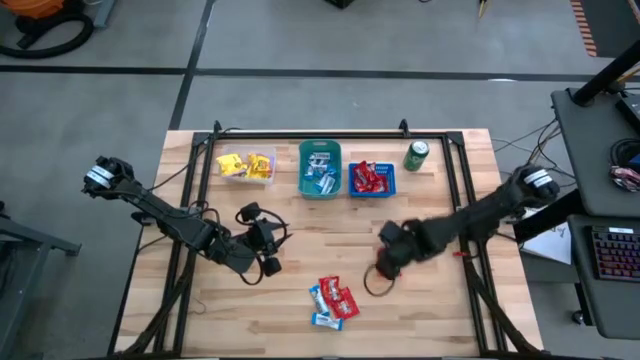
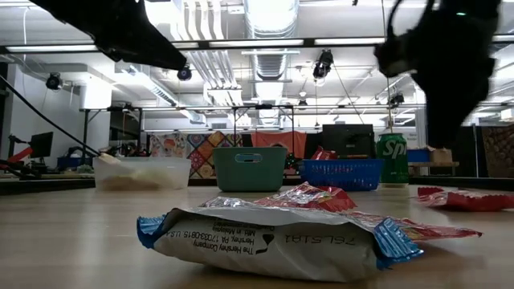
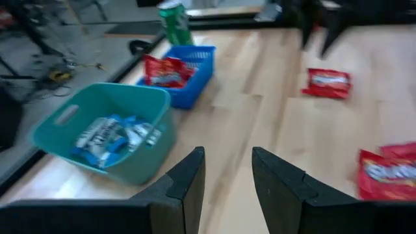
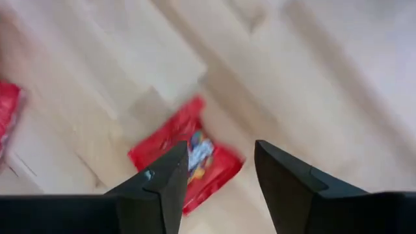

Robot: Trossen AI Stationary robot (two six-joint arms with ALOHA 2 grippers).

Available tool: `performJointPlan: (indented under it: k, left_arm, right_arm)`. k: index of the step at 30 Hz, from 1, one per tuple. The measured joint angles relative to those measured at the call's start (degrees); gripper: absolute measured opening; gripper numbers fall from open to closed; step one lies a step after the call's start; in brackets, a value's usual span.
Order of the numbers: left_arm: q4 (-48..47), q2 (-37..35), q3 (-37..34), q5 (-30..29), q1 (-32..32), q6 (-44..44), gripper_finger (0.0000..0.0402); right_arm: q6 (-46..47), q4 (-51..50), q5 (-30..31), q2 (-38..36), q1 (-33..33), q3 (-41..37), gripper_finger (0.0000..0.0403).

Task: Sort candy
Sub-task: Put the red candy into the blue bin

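Observation:
A small heap of red and blue-white wrapped candies (image 1: 333,300) lies flat on the near middle of the table; in the low view a blue-white candy (image 2: 273,241) fills the foreground. One red candy (image 4: 185,156) lies alone on the wood, right of the heap. My right gripper (image 4: 218,175) hovers open above it, the wrapper off to one side, partly behind a finger. My left gripper (image 3: 227,188) is open and empty, left of the heap (image 1: 268,250), and points right, across the table.
Along the far edge stand a clear bin with yellow candies (image 1: 245,165), a teal bin with blue-white candies (image 1: 320,168) and a blue basket with red candies (image 1: 372,180). A green can (image 1: 416,155) stands right of the basket. Bare wood lies between bins and heap.

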Motion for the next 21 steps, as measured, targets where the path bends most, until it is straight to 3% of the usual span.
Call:
performJointPlan:
  k: [7,10,13,16,21]
  left_arm:
    - [3.79,0.0,0.0,4.37,0.0,4.26,0.01]
    - [4.06,-0.06,0.0,7.65,0.02,6.09,0.0088]
    - [3.2,-0.66,0.0,10.42,0.03,7.62,0.0077]
    - [3.35,-1.63,0.0,10.83,0.11,9.2,0.0071]
    - [3.43,-1.97,0.0,8.5,0.11,10.6,0.0057]
  right_arm:
    - [-25.44,7.84,5.07,-9.7,-10.98,-0.78,0.0171]
    - [-31.93,14.31,-3.5,-13.89,-16.61,-3.25,0.0163]
    - [-24.5,14.59,-14.55,-15.49,-21.19,-5.93,0.0151]
    - [-15.17,14.34,-24.15,-15.31,-20.67,-8.51,0.0139]
    - [-1.95,9.04,-25.06,-13.38,-14.41,-9.97,0.0135]
